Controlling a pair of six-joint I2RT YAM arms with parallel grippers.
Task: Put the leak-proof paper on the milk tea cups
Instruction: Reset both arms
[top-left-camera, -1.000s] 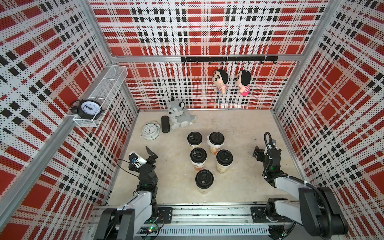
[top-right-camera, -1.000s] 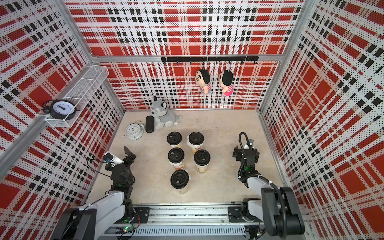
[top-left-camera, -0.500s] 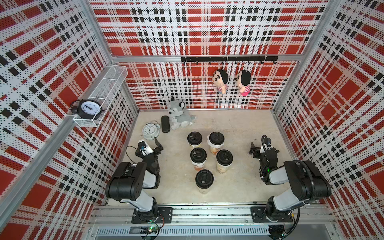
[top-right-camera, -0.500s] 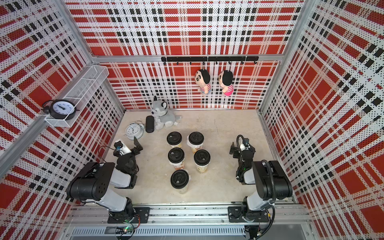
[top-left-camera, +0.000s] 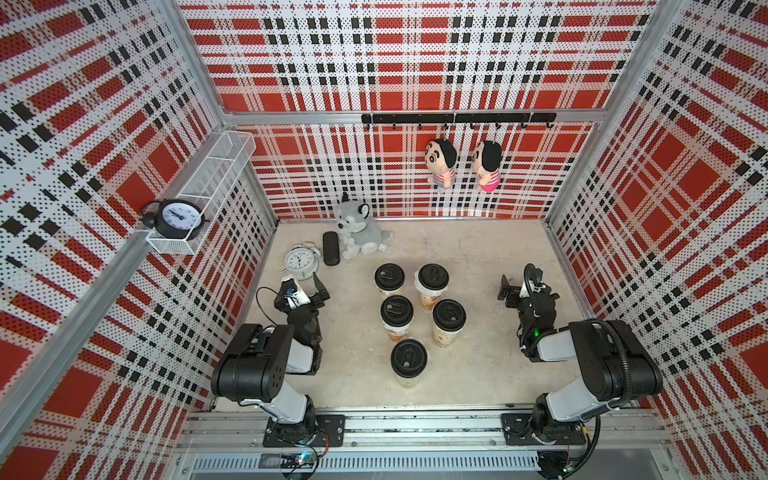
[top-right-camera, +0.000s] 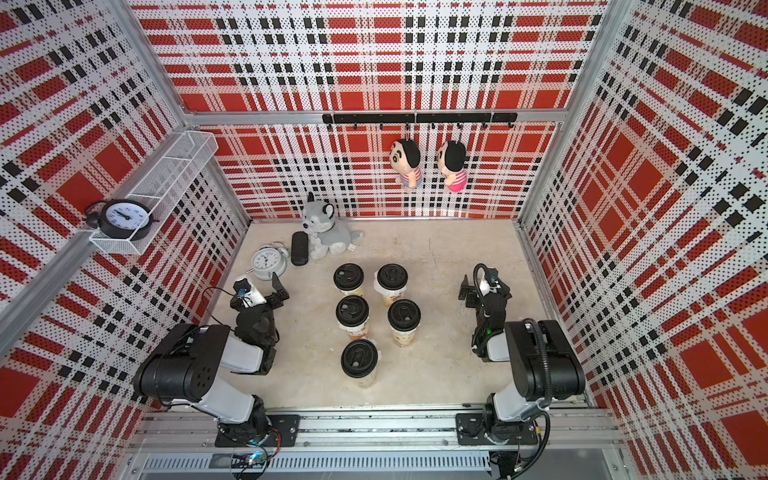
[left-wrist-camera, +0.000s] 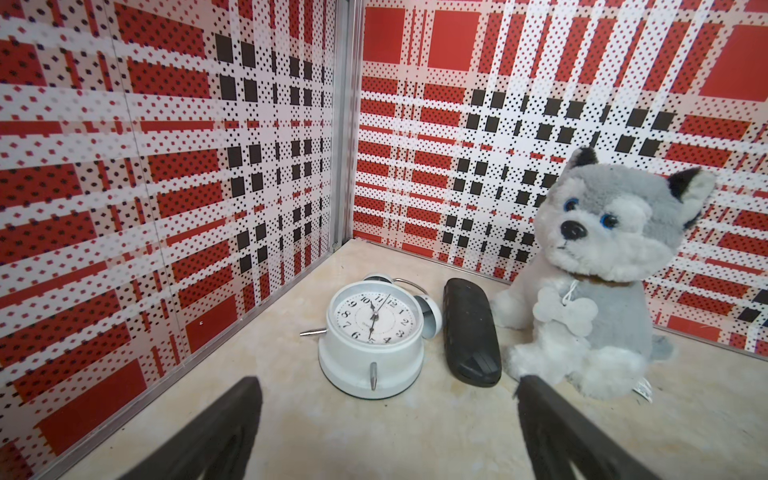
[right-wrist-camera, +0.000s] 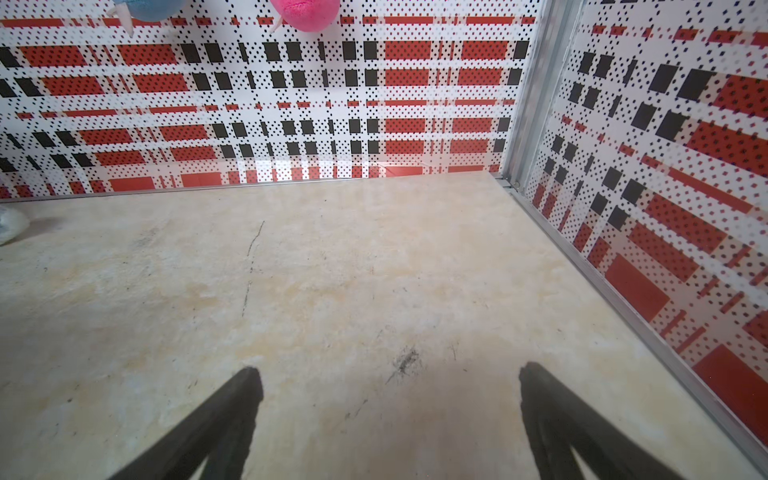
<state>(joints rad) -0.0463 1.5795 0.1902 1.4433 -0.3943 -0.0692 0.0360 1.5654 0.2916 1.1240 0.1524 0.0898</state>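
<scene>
Several milk tea cups (top-left-camera: 405, 376) (top-right-camera: 360, 374), white with orange prints, stand grouped mid-floor in both top views, each capped by a black lid (top-left-camera: 397, 311). A whitish crinkled edge (top-left-camera: 418, 286) pokes out under the back right cup's lid. No loose leak-proof paper is in view. My left gripper (top-left-camera: 302, 286) (left-wrist-camera: 386, 415) hovers left of the cups, open and empty, facing a white alarm clock. My right gripper (top-left-camera: 519, 286) (right-wrist-camera: 388, 407) hangs right of the cups, open over bare floor.
The white alarm clock (top-left-camera: 300, 261) (left-wrist-camera: 374, 332), a black case (top-left-camera: 331, 248) (left-wrist-camera: 469, 332) and a grey husky plush (top-left-camera: 357, 232) (left-wrist-camera: 594, 270) sit at the back left. Two dolls (top-left-camera: 440, 166) hang on the back wall. A wire shelf (top-left-camera: 208, 187) holds a black clock.
Both arms have shifted, with the grippers staying at about the same height. The left gripper has moved back toward the alarm clock, the right gripper slightly back. Both stayed open.
</scene>
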